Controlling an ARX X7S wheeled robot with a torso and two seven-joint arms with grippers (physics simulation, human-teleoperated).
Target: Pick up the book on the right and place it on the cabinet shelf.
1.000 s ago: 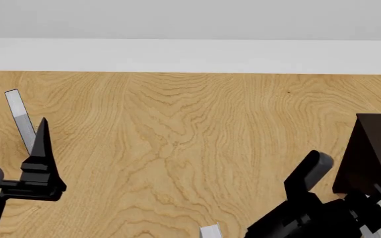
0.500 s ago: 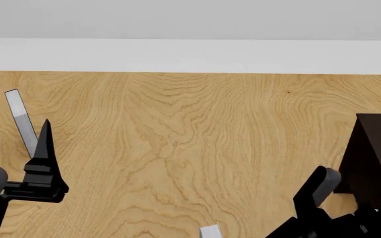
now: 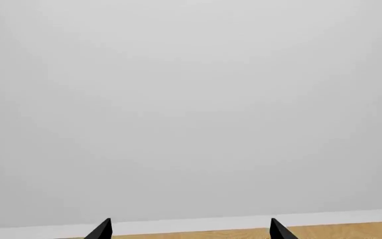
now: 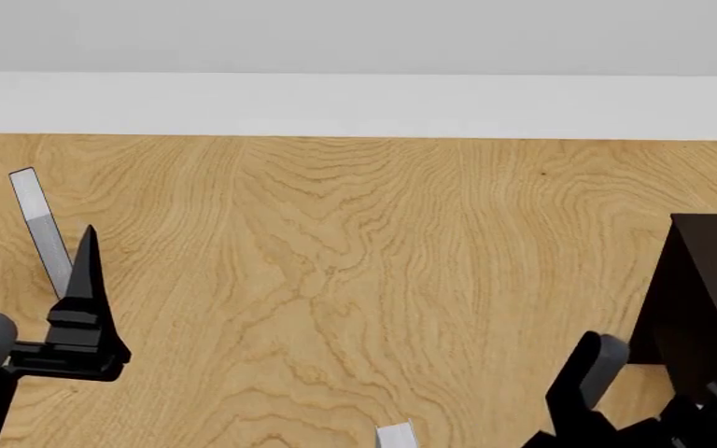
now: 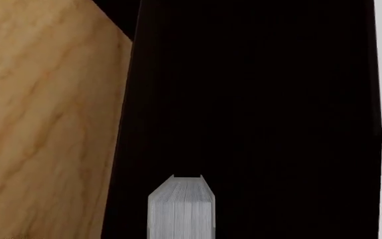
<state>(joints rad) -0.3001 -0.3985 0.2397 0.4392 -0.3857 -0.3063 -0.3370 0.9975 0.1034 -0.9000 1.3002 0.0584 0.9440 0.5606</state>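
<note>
- Right gripper (image 4: 695, 420) low at the head view's edge, beside the cabinet shelf (image 4: 708, 289); jaw state can't be told.
- Book (image 5: 181, 209) fronts the right wrist camera, edge-on against the dark cabinet panel.
- Left gripper (image 3: 187, 230) spread, nothing between tips.

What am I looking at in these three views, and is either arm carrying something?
A two-armed robot works over a wooden table. The head camera looks down on it: a pale upright slab stands by the left arm, and the dark cabinet sits at the right, beside the right arm. The left wrist camera faces a bare wall; the left gripper is open and empty. The right wrist camera shows the book jutting toward the cabinet, apparently gripped, though the fingers are hidden.
</note>
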